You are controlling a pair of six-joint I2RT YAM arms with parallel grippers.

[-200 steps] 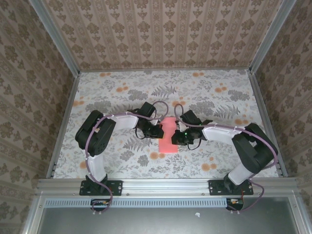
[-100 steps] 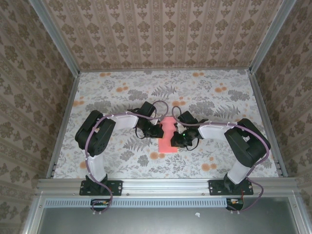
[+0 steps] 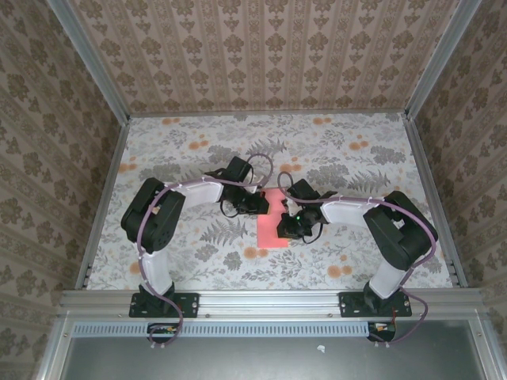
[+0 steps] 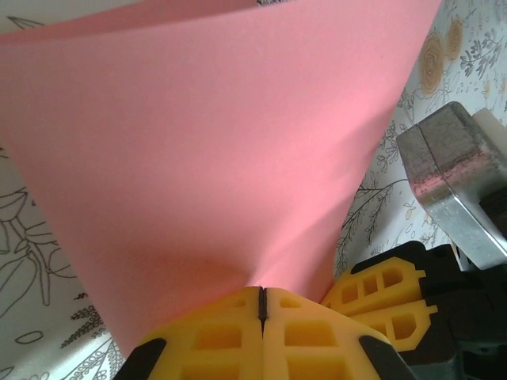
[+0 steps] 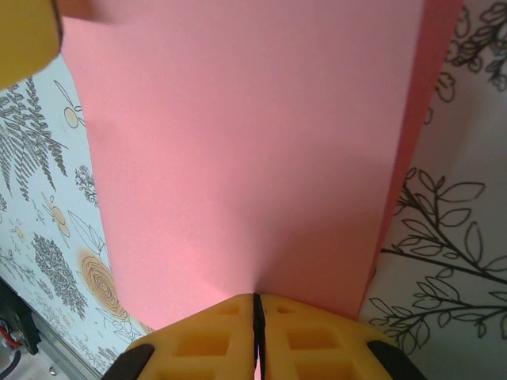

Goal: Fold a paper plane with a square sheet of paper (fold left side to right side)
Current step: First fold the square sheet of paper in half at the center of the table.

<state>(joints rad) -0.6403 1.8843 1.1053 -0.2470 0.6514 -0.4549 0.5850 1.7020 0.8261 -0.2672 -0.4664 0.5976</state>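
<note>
The square sheet of paper (image 3: 270,234), salmon pink, lies doubled over as a narrow upright rectangle at the middle of the floral table. My left gripper (image 3: 259,203) is at its upper left part. In the left wrist view the left gripper (image 4: 261,291) is shut, its tips touching the pink paper (image 4: 206,142). My right gripper (image 3: 287,226) is at the paper's right edge. In the right wrist view the right gripper (image 5: 255,299) is shut on the top layer of the paper (image 5: 245,142), and a darker lower layer shows along the right side.
Patterned walls and metal rails (image 3: 101,198) box in the floral tabletop (image 3: 182,158). The two grippers are close together: the right gripper's yellow fingers (image 4: 380,297) show in the left wrist view, and a left finger (image 5: 24,39) shows in the right wrist view.
My left gripper has slid up and a little right along the paper's left side. The right gripper has lowered slightly at the paper's right edge. The paper stays in place.
</note>
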